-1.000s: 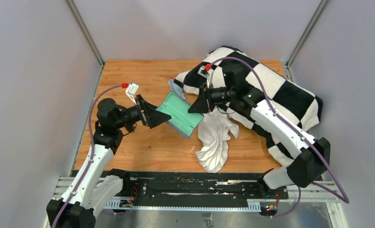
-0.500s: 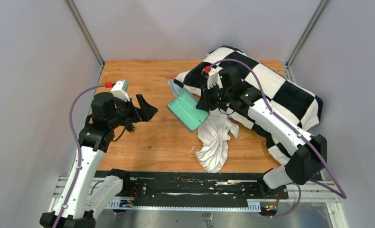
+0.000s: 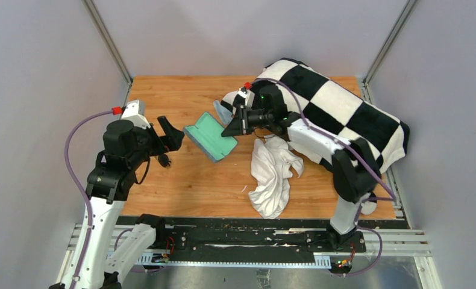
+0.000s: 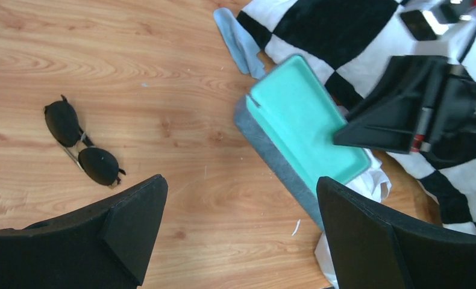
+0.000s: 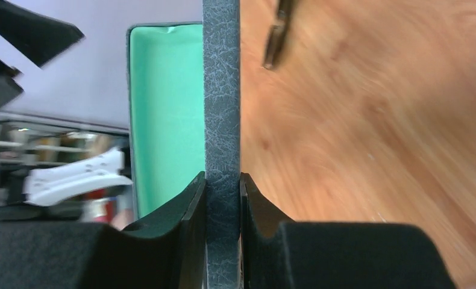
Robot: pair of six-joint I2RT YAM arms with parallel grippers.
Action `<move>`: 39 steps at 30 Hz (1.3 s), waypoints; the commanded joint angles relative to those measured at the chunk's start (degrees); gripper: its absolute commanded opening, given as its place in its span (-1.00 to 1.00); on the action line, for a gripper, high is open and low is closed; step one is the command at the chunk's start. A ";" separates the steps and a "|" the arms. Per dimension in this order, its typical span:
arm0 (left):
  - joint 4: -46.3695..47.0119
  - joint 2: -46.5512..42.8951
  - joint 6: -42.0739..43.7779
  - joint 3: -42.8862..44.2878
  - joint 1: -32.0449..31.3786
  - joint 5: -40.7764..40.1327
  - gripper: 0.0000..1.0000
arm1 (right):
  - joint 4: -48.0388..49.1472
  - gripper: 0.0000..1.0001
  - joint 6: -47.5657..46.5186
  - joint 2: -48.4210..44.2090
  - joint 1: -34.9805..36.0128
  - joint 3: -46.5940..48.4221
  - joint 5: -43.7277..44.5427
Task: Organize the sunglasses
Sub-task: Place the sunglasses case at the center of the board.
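The sunglasses (image 4: 82, 144), black and thin-framed, lie flat on the wooden table at the left of the left wrist view. My left gripper (image 3: 170, 133) (image 4: 238, 183) hangs open above bare wood between them and the case, touching nothing. The grey-blue case (image 3: 210, 137) (image 4: 302, 126) is open with its mint-green inside (image 5: 163, 108) showing. It is tilted and held clear of the table. My right gripper (image 3: 231, 128) (image 5: 223, 186) is shut on the case's grey edge (image 5: 222, 90), one finger inside and one outside. A light-blue cloth (image 3: 222, 111) (image 4: 240, 43) lies just behind the case.
A large black-and-white checkered blanket (image 3: 344, 114) covers the back right of the table, under the right arm. A crumpled white cloth (image 3: 272, 180) (image 4: 368, 180) lies right of the case. Grey walls close in both sides and the back.
My right gripper has carried the open case to the left and slightly back. My left arm has pulled away to the left, its gripper open throughout. The sunglasses have not moved.
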 commanded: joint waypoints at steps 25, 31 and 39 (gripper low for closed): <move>-4.40 -1.85 -1.04 2.73 -0.07 -6.92 0.99 | 83.19 -1.00 73.91 31.03 0.24 1.84 -20.59; -5.36 -2.28 -1.10 3.18 -0.07 -7.64 0.99 | 14.32 -1.00 16.09 17.01 0.74 3.10 -7.40; -5.41 -1.75 -1.43 2.77 -0.07 -7.22 0.99 | -15.94 -1.00 -10.03 14.09 4.10 11.71 17.74</move>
